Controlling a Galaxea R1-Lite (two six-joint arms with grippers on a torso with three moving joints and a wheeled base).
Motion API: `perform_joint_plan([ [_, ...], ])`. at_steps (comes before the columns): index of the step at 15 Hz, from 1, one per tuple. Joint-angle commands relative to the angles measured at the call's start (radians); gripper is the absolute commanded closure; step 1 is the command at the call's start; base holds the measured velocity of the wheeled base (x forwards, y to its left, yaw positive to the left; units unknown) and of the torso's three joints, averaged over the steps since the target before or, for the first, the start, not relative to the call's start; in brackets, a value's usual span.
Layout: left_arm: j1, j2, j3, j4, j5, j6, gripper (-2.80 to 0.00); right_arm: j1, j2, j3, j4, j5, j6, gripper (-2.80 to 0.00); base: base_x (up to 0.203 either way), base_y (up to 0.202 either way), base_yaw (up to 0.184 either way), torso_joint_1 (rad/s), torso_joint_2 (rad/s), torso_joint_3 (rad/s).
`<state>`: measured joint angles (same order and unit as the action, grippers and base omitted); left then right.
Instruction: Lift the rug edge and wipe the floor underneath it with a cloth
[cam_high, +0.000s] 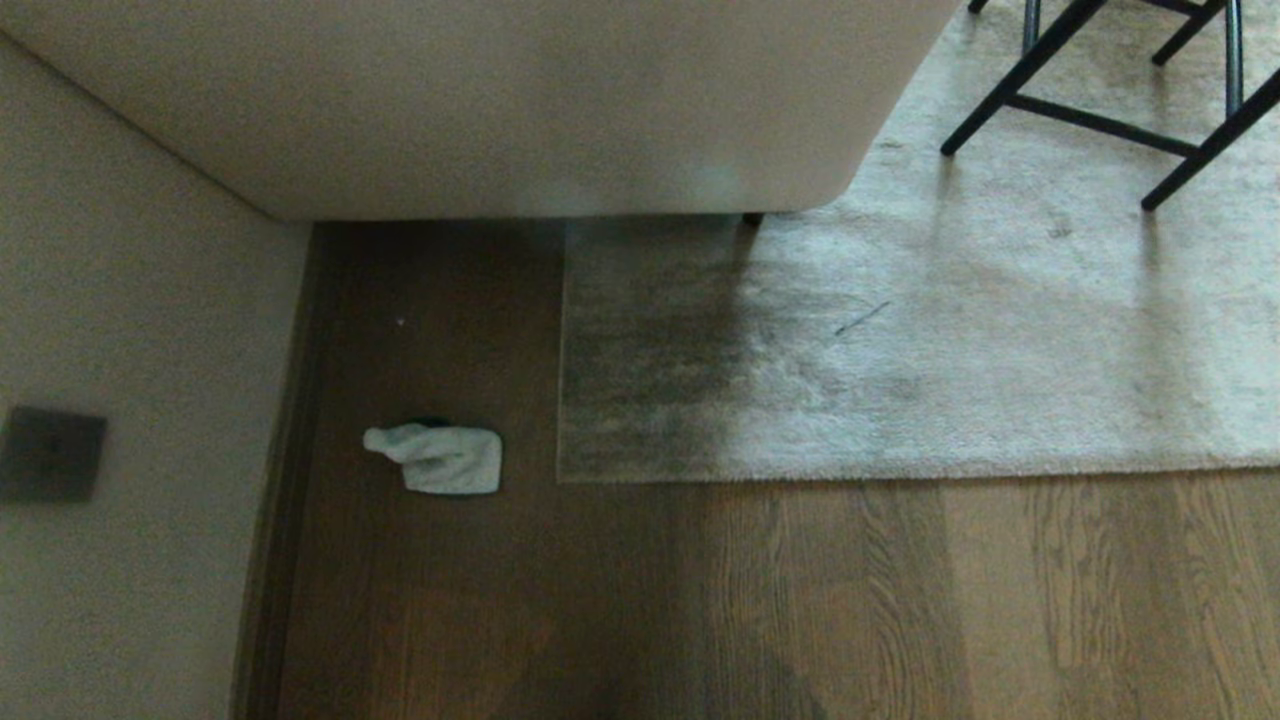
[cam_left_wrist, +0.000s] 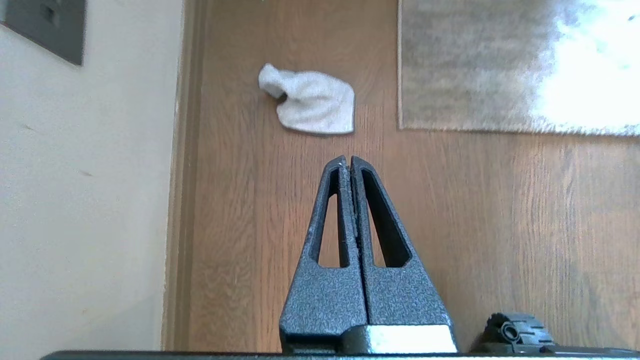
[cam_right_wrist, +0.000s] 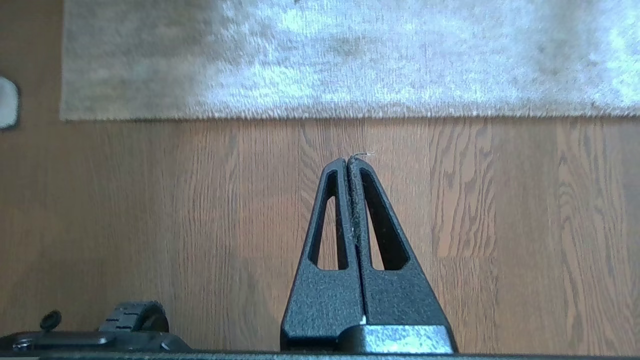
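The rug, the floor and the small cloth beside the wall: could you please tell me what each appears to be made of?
The large grey-beige plush rug looks like short-pile woven fibre, with streaked, brushed nap. The brown plank floor looks like smooth wood or wood-look laminate, given its wavy grain lines. The small pale grey-green crumpled cloth seems a soft terry or microfibre, with limp folds.

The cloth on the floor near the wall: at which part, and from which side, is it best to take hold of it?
Probably the bunched, raised body of the cloth, from straight above. It lies crumpled on the floor, apart from the rug edge, so folds stand up for fingers to pinch. The left gripper is nearer; it is shut and must open first.
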<state>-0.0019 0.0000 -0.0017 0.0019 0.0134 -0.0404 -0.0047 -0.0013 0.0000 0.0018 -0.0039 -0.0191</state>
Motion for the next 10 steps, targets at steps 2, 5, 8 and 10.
perform_joint_plan([
  [2, -0.001, 0.000, 0.000, 0.000, 0.000, -0.001, 0.00, 0.000, 0.001, 0.000, 0.000, -0.001, -0.001, 0.00, 0.000, 0.000, 0.000, -0.002, 0.00, 0.200],
  [5, 0.000, 0.000, 0.000, 0.000, 0.000, -0.003, 0.00, 0.000, 0.001, 0.000, 0.000, -0.001, -0.001, 0.00, 0.000, 0.000, 0.000, 0.003, 0.00, 0.202],
  [8, -0.001, 0.000, 0.000, 0.000, 0.000, -0.001, 0.00, 0.000, 0.001, 0.000, 0.000, -0.001, -0.001, 0.00, 0.000, 0.000, 0.000, 0.002, 0.00, 0.205],
  [10, 0.000, 0.000, 0.000, 0.000, 0.000, -0.003, 0.00, 0.000, 0.001, 0.000, 0.000, -0.001, -0.001, 0.00, 0.000, 0.000, 0.000, 0.000, 0.00, 0.202],
])
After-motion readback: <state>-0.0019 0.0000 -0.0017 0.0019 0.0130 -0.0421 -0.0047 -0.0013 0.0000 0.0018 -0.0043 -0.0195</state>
